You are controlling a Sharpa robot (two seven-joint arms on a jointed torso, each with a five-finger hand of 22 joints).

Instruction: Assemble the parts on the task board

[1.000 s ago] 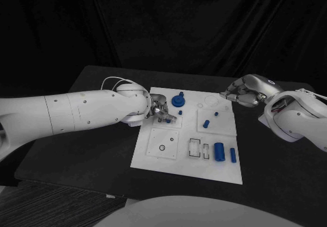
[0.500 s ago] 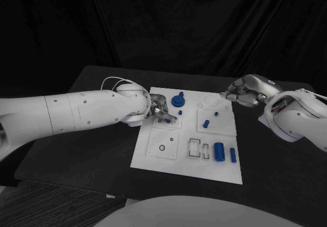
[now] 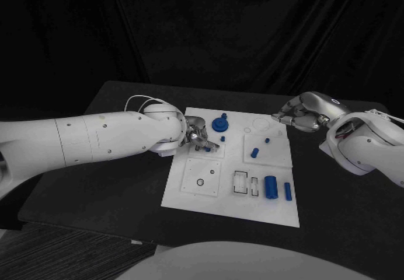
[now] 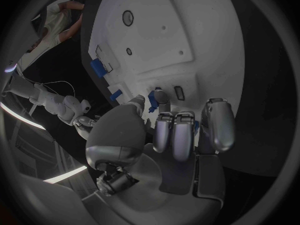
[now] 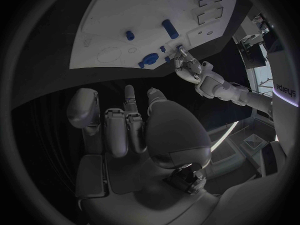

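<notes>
In the head view, the white board [image 3: 232,195] lies mid-frame on the bench [image 3: 110,186]; the left hand [image 3: 197,137] pinches a small blue part [image 3: 208,148] at its upper left. The right hand [image 3: 301,114], upper right, hovers off the board, fingers curled on nothing. The left wrist view shows fingers [image 4: 181,135] closed round that part [image 4: 154,95]; the right wrist view shows empty curled fingers [image 5: 119,127].

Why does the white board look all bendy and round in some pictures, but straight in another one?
In the left wrist view the task board bulges into a curve, because that camera has a fisheye lens that bends straight edges. In the right wrist view the task board bends too. In the head view the task board keeps straight edges, since that camera looks down normally.
</notes>
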